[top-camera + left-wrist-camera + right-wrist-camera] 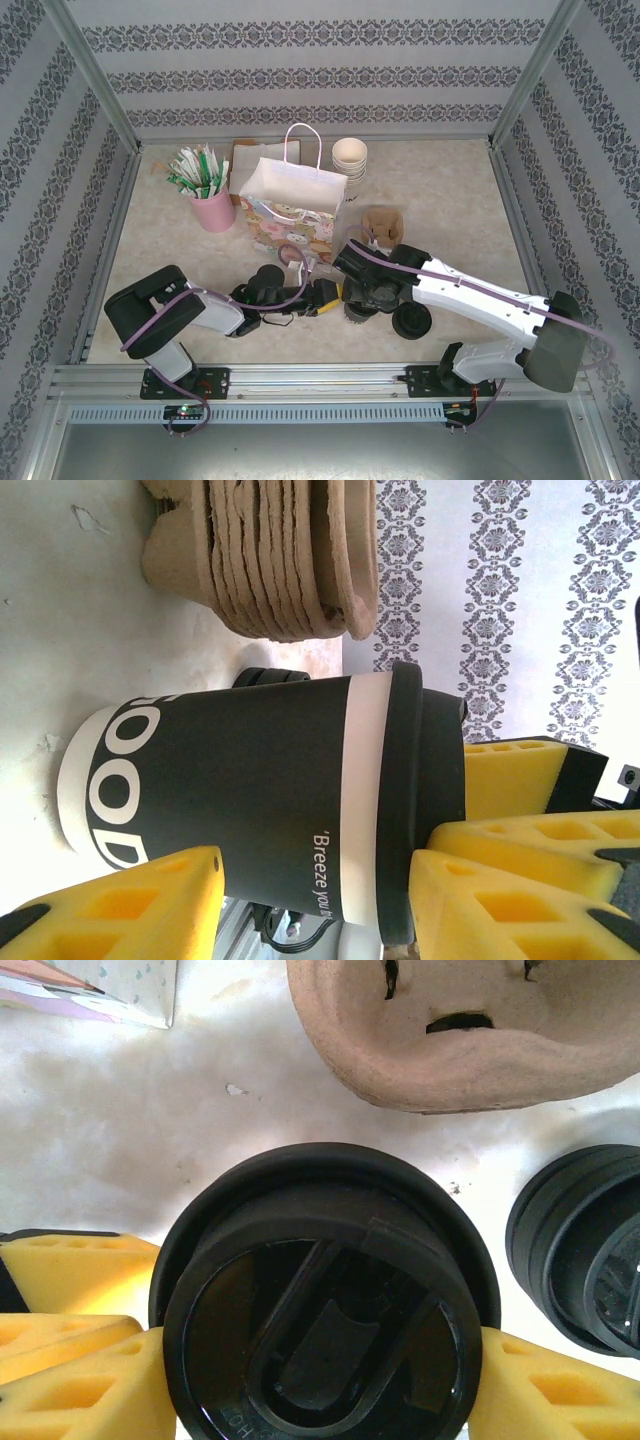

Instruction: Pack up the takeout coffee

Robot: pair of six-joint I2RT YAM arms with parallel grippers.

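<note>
One takeout coffee (320, 1300), upright on table (450, 200): my right claw (320, 1385) clamped round its top, left claw (310, 910) alongside, grip I cannot tell; grasping step, I judge; next, lift clear into paper bag (290, 205).

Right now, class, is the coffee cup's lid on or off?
On. The black lid covers the mouth of the takeout coffee, seated around its rim.
</note>
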